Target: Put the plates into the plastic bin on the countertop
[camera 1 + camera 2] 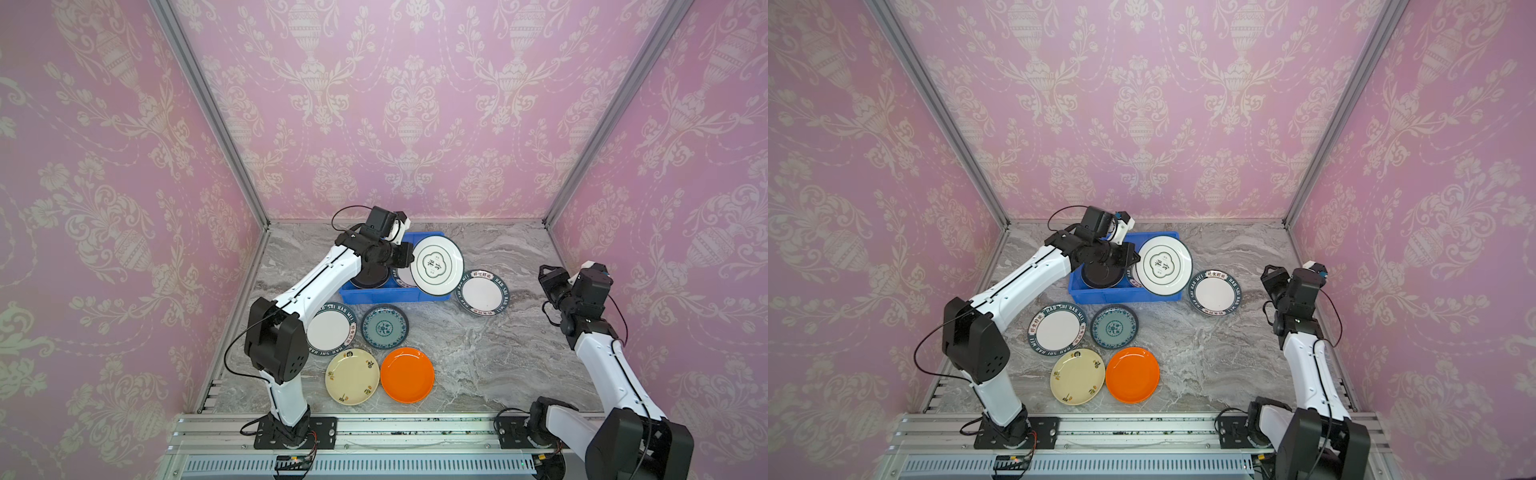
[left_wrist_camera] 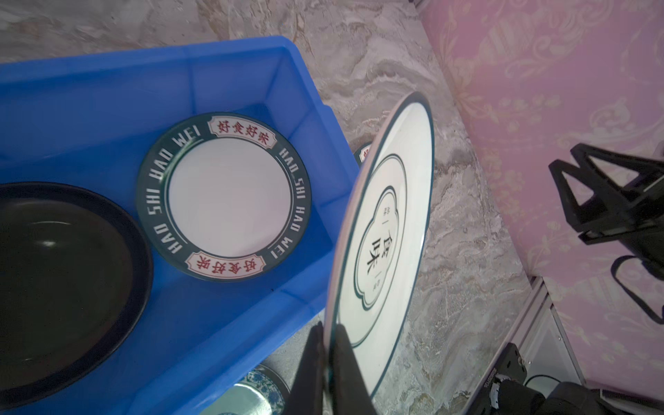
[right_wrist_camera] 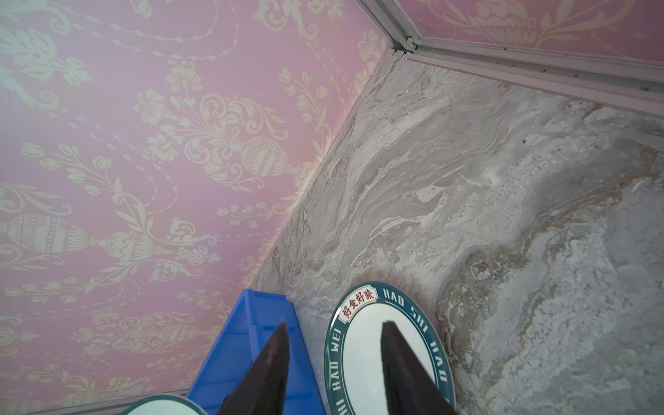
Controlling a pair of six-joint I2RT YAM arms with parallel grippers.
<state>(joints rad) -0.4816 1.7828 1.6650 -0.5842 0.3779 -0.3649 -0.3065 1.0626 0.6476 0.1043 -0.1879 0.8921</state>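
Top views both show the blue plastic bin (image 1: 395, 296) toward the back of the marble-patterned bench (image 1: 498, 357). Off the bin's front left corner lies a lettered-rim plate (image 1: 328, 330), white with a dark border and partly hidden by the left arm (image 1: 316, 282). Further forward of the bin sits a cream plate (image 1: 352, 376). A teal patterned plate (image 1: 385, 326) rests just in front of the bin's front wall, and an orange plate (image 1: 407, 375) lies beside the cream one. Inside the bin, a black plate (image 2: 61, 280) fills the left half and a second lettered-rim plate (image 2: 222, 196) lies flat in the right half. The left fingers (image 2: 348, 373) are clenched on the rim of a white dark-ringed plate (image 1: 436, 264), which is held steeply tilted above the bin's right end. Just right of the bin, a third lettered-rim plate (image 1: 482, 294) lies flat on the bench. The right fingers (image 3: 402, 363) stand spread apart with nothing between them, raised further right of the bin, beyond that plate.
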